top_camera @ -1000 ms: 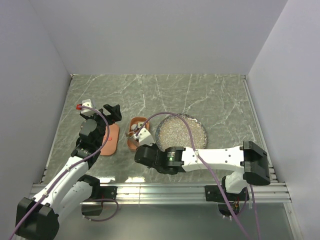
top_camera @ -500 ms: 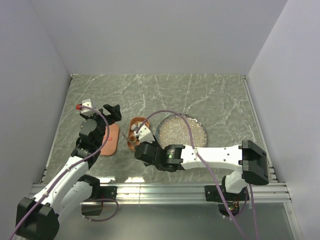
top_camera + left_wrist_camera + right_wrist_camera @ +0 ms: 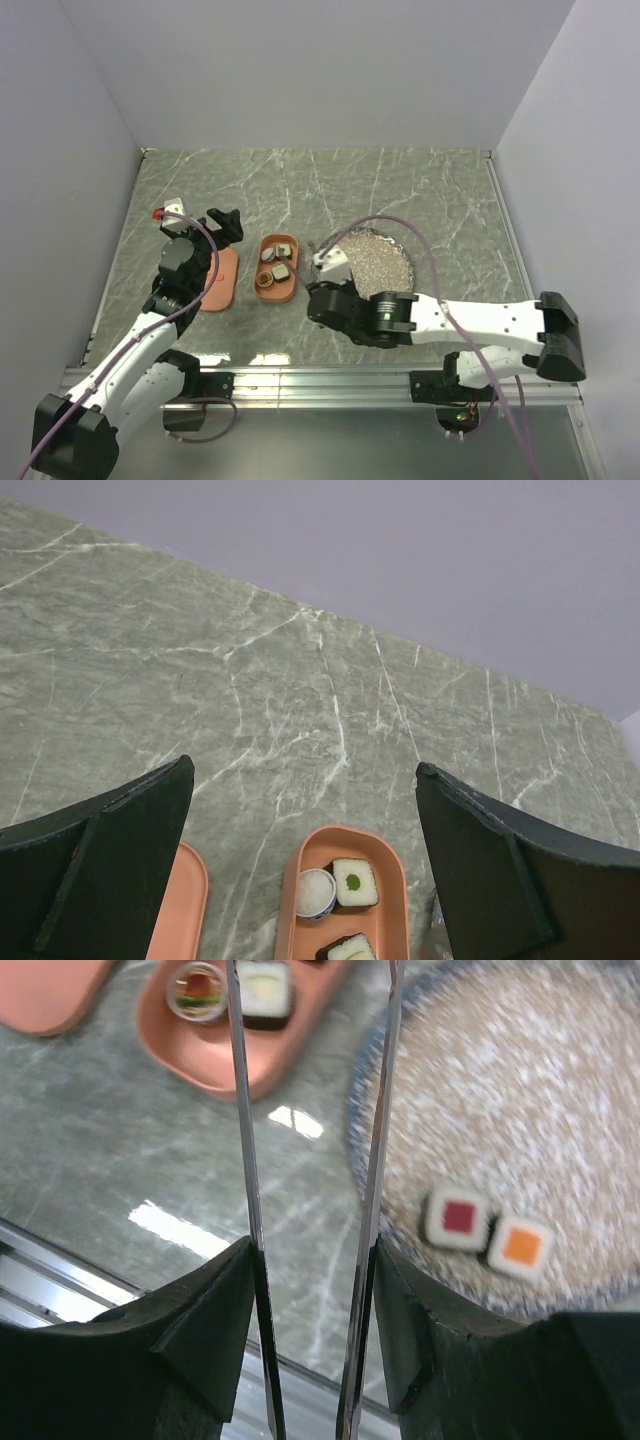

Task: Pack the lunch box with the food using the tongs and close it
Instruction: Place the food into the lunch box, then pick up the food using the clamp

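Now, the left pincer (image 3: 305,772) hangs with its jaws spread wide, gripping nothing. The lid (image 3: 185,900) lies by its left finger, and the lunch box (image 3: 345,831) sits between its tips, partly filled. Over to the right pincer (image 3: 312,1260), clamped on the tongs (image 3: 240,1110), arms parted, tips out of shot. Packing step, I'd say: two pieces of food (image 3: 521,1244) wait on the plate (image 3: 560,1080), ahead-right of that pincer. Next call: swing right, straddle the red-centred piece (image 3: 458,1217), squeeze gently.
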Robot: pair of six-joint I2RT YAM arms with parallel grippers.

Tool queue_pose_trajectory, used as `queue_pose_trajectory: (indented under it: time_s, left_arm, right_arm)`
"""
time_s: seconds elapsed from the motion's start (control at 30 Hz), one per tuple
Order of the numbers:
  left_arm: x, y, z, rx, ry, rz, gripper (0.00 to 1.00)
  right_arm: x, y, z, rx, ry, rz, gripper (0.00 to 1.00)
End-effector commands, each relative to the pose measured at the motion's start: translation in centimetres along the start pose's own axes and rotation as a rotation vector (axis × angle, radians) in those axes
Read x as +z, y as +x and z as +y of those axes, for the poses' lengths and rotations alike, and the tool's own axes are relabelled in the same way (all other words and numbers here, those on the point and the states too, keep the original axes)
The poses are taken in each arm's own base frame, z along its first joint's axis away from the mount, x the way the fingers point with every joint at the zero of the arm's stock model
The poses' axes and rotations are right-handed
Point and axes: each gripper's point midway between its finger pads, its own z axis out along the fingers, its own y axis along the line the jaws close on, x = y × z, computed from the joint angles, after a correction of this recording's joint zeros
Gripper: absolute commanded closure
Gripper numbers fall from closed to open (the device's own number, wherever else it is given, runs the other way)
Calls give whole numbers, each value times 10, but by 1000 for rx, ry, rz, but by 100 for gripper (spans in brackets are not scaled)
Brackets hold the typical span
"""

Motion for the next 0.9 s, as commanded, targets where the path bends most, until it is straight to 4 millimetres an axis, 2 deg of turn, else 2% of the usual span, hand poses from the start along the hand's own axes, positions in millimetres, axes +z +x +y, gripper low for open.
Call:
queue_pose_trajectory:
  time_s: [0.0,0.03,0.1,0.13,0.3,0.4,0.6,0.87]
  left_arm:
    - [2,-16,-9,-19,29,-44,1]
    - [2,-16,-9,-19,31,-43,1]
    - [2,-16,-9,-21,31,-44,0]
    - [2,-17,-9,-21,32,-46,0]
    - [2,-16,-8,-19,29,-44,1]
    - [2,-16,-11,-20,43,-39,1]
    - [-1,-20,-10,-24,42,-52,1]
    - [-1,-19,-11,-26,48,-50,1]
  right_arm:
    - [-13,13,-33,120,92,-13,44]
    - [-17,25,-42,123,104,1,44]
    - [-21,38,-44,179,106,11,45]
    - [-23,49,-51,183,119,23,45]
    - [-31,79,-54,257,137,55,45]
    - [-37,96,-63,257,188,86,46]
    - [-47,114,-70,295,216,105,46]
    - [-49,123,-66,311,211,112,46]
